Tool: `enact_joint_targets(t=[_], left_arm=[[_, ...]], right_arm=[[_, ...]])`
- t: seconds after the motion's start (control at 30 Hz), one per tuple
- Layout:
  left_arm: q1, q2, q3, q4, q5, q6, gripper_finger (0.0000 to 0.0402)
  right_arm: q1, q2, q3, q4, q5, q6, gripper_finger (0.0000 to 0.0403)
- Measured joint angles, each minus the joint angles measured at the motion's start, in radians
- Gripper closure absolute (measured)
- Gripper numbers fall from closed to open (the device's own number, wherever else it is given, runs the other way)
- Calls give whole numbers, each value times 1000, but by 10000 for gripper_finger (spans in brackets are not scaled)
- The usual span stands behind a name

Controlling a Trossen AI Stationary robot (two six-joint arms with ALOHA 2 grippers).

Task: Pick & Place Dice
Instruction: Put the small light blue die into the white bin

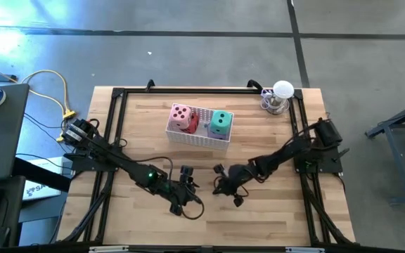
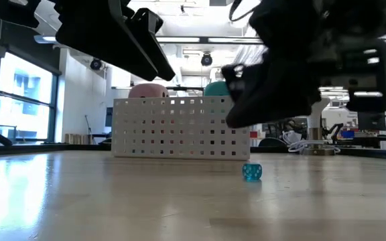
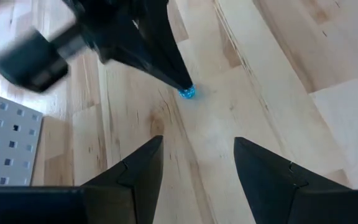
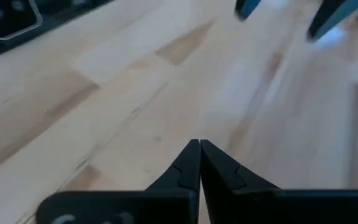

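Left end effector open, right end effector apparently closed

Open wood gap seen btwn left gripper and right gripper; only a small blue die is found on the table in that gap, right by the right gripper's tip. Path beyond both grippers is blocked by white basket, filled w/ pink die, red die, green die. Left fingers are spread, bare table btwn them. Right fingers pressed together, clear wood ahead.
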Motion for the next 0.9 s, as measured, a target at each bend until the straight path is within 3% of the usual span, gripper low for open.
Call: enact_joint_targets(t=[0.1, 0.3, 0.37, 0.5, 0.63, 0.9], left_arm=[[13, 4, 0, 1, 0, 19, 214], [75, 89, 0, 82, 7, 53, 218], [94, 125, 0, 126, 30, 72, 220], [116, 163, -1, 214, 135, 118, 221], [124, 166, -1, 283, 142, 123, 221], [152, 223, -36, 413, 214, 63, 221]], right_arm=[[54, -63, 0, -73, 166, -16, 401], [218, -201, 0, -164, 595, 22, 401], [275, -242, 0, -161, 682, 55, 401], [382, -316, 0, -157, 750, 78, 401], [458, -342, 0, -124, 776, 55, 401], [498, -344, 0, -106, 783, 21, 401]])
